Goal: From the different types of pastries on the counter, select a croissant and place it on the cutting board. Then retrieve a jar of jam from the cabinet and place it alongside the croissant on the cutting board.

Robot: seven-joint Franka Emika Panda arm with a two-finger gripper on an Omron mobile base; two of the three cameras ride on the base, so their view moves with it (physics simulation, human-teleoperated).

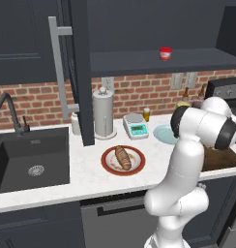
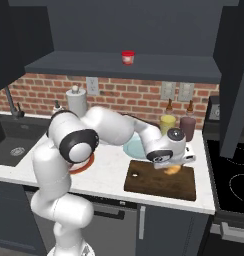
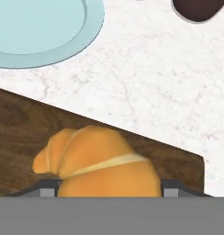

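The golden-orange croissant (image 3: 100, 158) sits between my gripper's (image 3: 109, 187) fingertips (image 3: 47, 187), low over the far edge of the dark brown cutting board (image 3: 22, 133). From the right base view the gripper (image 2: 170, 167) hangs over the cutting board (image 2: 159, 186) with the croissant (image 2: 171, 171) under it, shut on it. The brown scored loaf (image 1: 123, 158) lies on a red-rimmed plate on the white counter (image 1: 91, 179). The red jar of jam (image 1: 165, 53) (image 2: 127, 57) stands on the shelf of the cabinet (image 1: 154, 63), whose door (image 1: 81, 72) is swung open.
A pale blue plate (image 2: 135, 148) (image 3: 40, 27) lies just behind the board. A yellow bottle (image 2: 168, 123) and a maroon bottle (image 2: 187, 128) stand by the brick wall. A paper towel roll (image 1: 103, 114), a scale (image 1: 136, 127), the sink (image 1: 30, 160) and a stove (image 2: 234, 185) flank the area.
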